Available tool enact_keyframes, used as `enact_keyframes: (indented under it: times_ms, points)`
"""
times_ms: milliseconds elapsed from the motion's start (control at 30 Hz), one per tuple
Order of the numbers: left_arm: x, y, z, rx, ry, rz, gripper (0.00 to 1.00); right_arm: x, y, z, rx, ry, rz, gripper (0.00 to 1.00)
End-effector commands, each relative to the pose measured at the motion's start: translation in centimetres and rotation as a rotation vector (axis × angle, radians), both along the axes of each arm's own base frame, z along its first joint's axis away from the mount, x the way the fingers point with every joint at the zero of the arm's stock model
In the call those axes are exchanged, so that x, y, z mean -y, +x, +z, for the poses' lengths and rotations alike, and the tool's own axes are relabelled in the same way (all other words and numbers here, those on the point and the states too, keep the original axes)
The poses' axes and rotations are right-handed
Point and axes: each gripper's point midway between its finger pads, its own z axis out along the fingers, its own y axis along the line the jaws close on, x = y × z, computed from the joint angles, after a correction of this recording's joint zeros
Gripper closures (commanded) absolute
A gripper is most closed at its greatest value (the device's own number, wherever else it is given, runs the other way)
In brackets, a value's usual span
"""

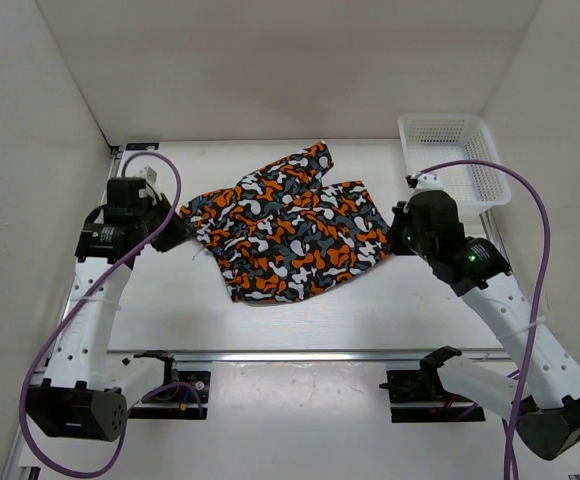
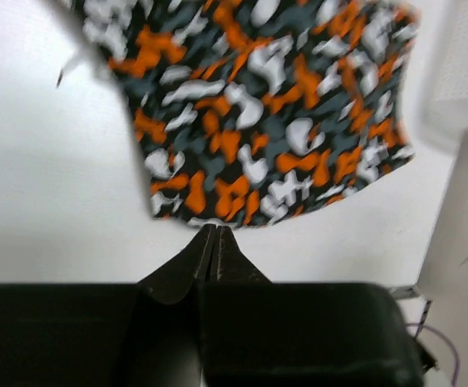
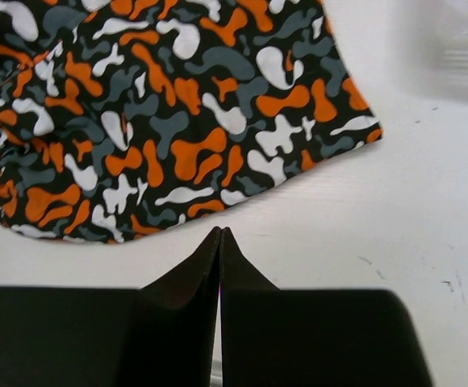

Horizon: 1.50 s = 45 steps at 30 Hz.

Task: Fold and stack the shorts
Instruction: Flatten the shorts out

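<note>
The table (image 1: 370,320) is white and flat, closed in by plain white walls (image 1: 270,60) at the back and both sides. A metal rail (image 1: 300,354) runs across the near edge. A white mesh basket (image 1: 457,150) sits in the far right corner.

The shorts (image 1: 285,235) lie spread and rumpled mid-table, one leg pointing to the far side, well apart from the basket.

Both arms reach forward from their bases and bend inward, flanking the shorts. The left gripper (image 1: 178,238) is raised at the left edge. In its wrist view the fingers (image 2: 206,254) are pressed together, tips right at the hem. Whether they nip any fabric cannot be told. The right gripper (image 1: 394,236) is at the right edge, between shorts and basket. Its fingers (image 3: 206,262) are clenched on nothing, with a strip of bare table before the hem.
</note>
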Motion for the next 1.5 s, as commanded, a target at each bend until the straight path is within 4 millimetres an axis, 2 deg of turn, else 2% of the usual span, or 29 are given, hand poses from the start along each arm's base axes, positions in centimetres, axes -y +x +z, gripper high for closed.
enact_keyframes:
  times_ms: [0, 33, 67, 100, 133, 167, 200, 267, 300, 333, 367, 400, 433, 467, 500, 533, 600, 700, 833, 867, 967, 1100, 1200, 1233, 1333, 1367, 1400, 1433, 1467]
  points:
    - [0.4, -2.9, -4.8, -0.144, -0.029, -0.012, 0.85, -1.4, -1.4, -0.9, -0.084, 0.062, 0.051, 0.99]
    - [0.8, -3.4, -6.1, -0.182, -0.055, -0.017, 0.76, -1.8, -1.9, -2.0, -0.125, 0.055, 0.082, 0.99]
    - [1.6, -4.7, -8.4, -0.247, -0.077, -0.036, 0.64, -2.1, -2.3, -2.6, -0.148, 0.06, 0.1, 0.99]
    - [2.5, -5.0, -9.4, -0.271, -0.109, -0.065, 0.39, -2.0, -2.7, -4.1, -0.188, 0.063, 0.082, 0.97]
    - [3.2, -5.5, -10.5, -0.303, -0.124, -0.082, 0.25, -1.8, -2.9, -5.0, -0.23, 0.086, 0.02, 0.97]
    - [3.9, -6.8, -12.8, -0.382, -0.138, -0.089, 0.17, -1.5, -3.1, -5.6, -0.255, 0.091, -0.006, 0.93]
    - [4.2, -7.1, -13.7, -0.404, -0.144, -0.087, 0.11, -1.6, -3.6, -7.1, -0.301, 0.087, -0.004, 0.89]
    - [5.0, -6.8, -14.9, -0.4, -0.162, -0.097, 0.04, -2.0, -4.0, -8.2, -0.365, 0.146, -0.015, 0.77]
    - [5.4, -7.2, -16.0, -0.437, -0.17, -0.102, 0.04, -2.0, -4.1, -8.8, -0.378, 0.155, -0.03, 0.4]
    - [5.3, -6.8, -16.3, -0.436, -0.159, -0.093, 0.01, -1.6, -4.4, -10.1, -0.412, 0.165, -0.056, 0.24]
    - [5.2, -6.6, -17.0, -0.441, -0.151, -0.087, 0.01, -1.2, -3.8, -10.4, -0.413, 0.197, -0.11, 0.12]
    - [5.2, -6.4, -17.9, -0.467, -0.142, -0.091, 0.01, -1.1, -3.8, -11.1, -0.438, 0.217, -0.126, 0.03]
    - [5.1, -6.2, -18.4, -0.476, -0.133, -0.084, 0.01, 0.0, -3.8, -12.3, -0.464, 0.235, -0.183, 0.03]
    - [5.1, -6.0, -18.9, -0.485, -0.126, -0.09, 0.06, 0.2, -3.0, -12.7, -0.457, 0.266, -0.204, 0.03]
    - [5.2, -5.6, -19.8, -0.503, -0.124, -0.088, 0.09, 0.0, -3.5, -14.1, -0.509, 0.31, -0.207, 0.08]
    - [5.2, -5.5, -20.2, -0.509, -0.117, -0.096, 0.12, 1.0, -2.8, -14.6, -0.515, 0.35, -0.247, 0.11]
    - [5.3, -4.8, -21.2, -0.524, -0.101, -0.095, 0.25, 1.2, -1.3, -15.2, -0.507, 0.419, -0.263, 0.16]
    - [5.2, -4.4, -22.0, -0.538, -0.085, -0.097, 0.32, 1.8, 0.8, -15.5, -0.49, 0.453, -0.276, 0.19]
    - [6.1, -3.2, -22.3, -0.538, -0.073, -0.13, 0.5, 2.3, 3.7, -15.8, -0.486, 0.438, -0.293, 0.21]
    - [6.2, -3.0, -22.4, -0.541, -0.073, -0.13, 0.64, 2.4, 4.5, -16.4, -0.498, 0.428, -0.305, 0.23]
    - [6.9, -2.5, -22.5, -0.544, -0.061, -0.159, 0.89, 2.5, 6.1, -17.7, -0.522, 0.412, -0.322, 0.27]
    - [7.1, -1.6, -21.5, -0.5, -0.059, -0.178, 0.89, 2.8, 7.3, -19.4, -0.537, 0.397, -0.353, 0.4]
    - [7.4, -1.4, -18.9, -0.43, -0.081, -0.192, 0.89, 2.9, 8.3, -20.5, -0.549, 0.385, -0.366, 0.53]
    - [7.4, -1.2, -17.3, -0.386, -0.088, -0.196, 0.89, 2.9, 8.5, -21.1, -0.567, 0.38, -0.37, 0.61]
    - [6.4, -2.6, -15.2, -0.401, -0.036, -0.182, 0.89, 3.4, 9.6, -20.9, -0.543, 0.356, -0.381, 0.75]
    - [5.8, -2.3, -13.4, -0.353, -0.004, -0.166, 0.89, 3.4, 10.1, -20.5, -0.526, 0.352, -0.368, 0.85]
    - [5.1, -3.5, -13.0, -0.384, 0.026, -0.162, 0.89, 3.6, 10.7, -20.0, -0.505, 0.346, -0.375, 0.89]
    - [4.8, -3.8, -12.2, -0.375, 0.034, -0.155, 0.89, 3.6, 10.8, -19.8, -0.504, 0.337, -0.367, 0.95]
    - [4.6, -3.6, -10.4, -0.327, 0.043, -0.159, 0.89, 3.8, 10.8, -19.7, -0.502, 0.321, -0.366, 1.0]
